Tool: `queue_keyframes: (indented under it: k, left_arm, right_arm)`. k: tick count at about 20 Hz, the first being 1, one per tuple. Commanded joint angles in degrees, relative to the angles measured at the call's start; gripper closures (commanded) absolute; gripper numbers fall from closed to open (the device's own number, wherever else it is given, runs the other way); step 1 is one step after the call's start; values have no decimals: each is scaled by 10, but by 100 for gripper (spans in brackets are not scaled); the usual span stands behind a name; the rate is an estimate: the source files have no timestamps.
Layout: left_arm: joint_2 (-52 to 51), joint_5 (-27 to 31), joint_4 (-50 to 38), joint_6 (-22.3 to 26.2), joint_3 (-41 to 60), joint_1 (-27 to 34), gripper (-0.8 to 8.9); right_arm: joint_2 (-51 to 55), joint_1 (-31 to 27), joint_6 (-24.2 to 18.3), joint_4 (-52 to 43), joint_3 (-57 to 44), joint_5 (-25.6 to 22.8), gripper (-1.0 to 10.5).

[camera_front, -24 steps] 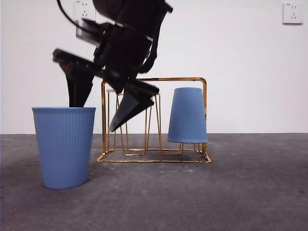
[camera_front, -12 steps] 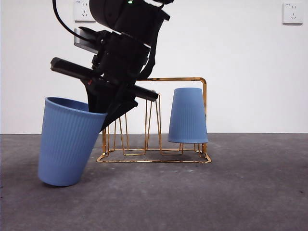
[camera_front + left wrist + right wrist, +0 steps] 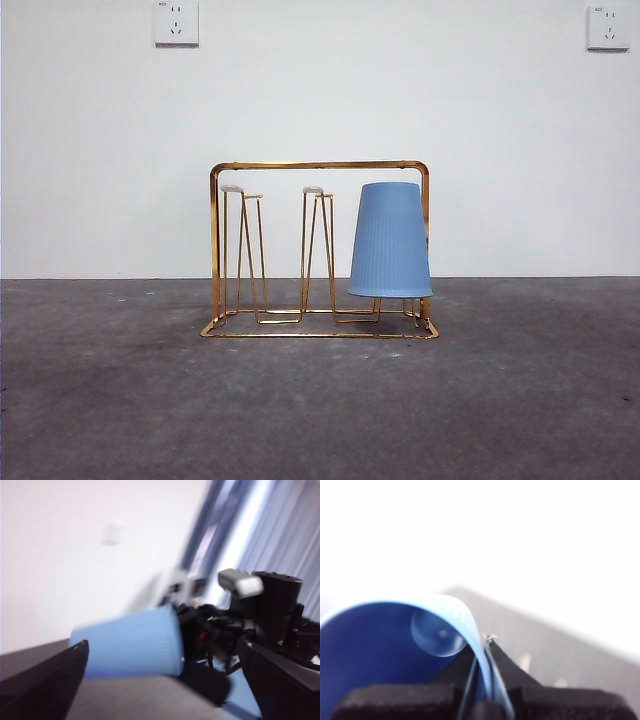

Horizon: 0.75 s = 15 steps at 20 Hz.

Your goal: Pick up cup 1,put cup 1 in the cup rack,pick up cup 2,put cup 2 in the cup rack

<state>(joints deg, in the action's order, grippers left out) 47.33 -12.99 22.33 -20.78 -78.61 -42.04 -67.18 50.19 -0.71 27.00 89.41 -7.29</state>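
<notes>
White wall backs the grey table (image 3: 320, 400), where the cup rack (image 3: 318, 250) stands mid-frame with a blue cup (image 3: 390, 240) upturned on its right peg. Out of the front view, the right pincer (image 3: 487, 645) is clamped on a second blue cup's (image 3: 380, 650) rim. The left pincer (image 3: 160, 680) stands spread apart.
</notes>
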Motion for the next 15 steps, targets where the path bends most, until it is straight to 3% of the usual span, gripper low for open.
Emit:
queue_keyframes:
  k: [1,7,11,15]
  left_arm:
    - [38,-73,-91,-51,5,1,314]
    - [136,-186,-288,-140,5,1,314]
    - [195,-223,-447,-225,5,0,314]
    - [250,-236,-595,-303,5,-4,314]
  right_arm:
    - [59,0,-37,-27,-1,-3,959]
    - [126,0,-104,-95,-1,17,959]
    - [136,0,-120,-126,-1,64,959]
    - [138,0,-145,-149,-1,79,959]
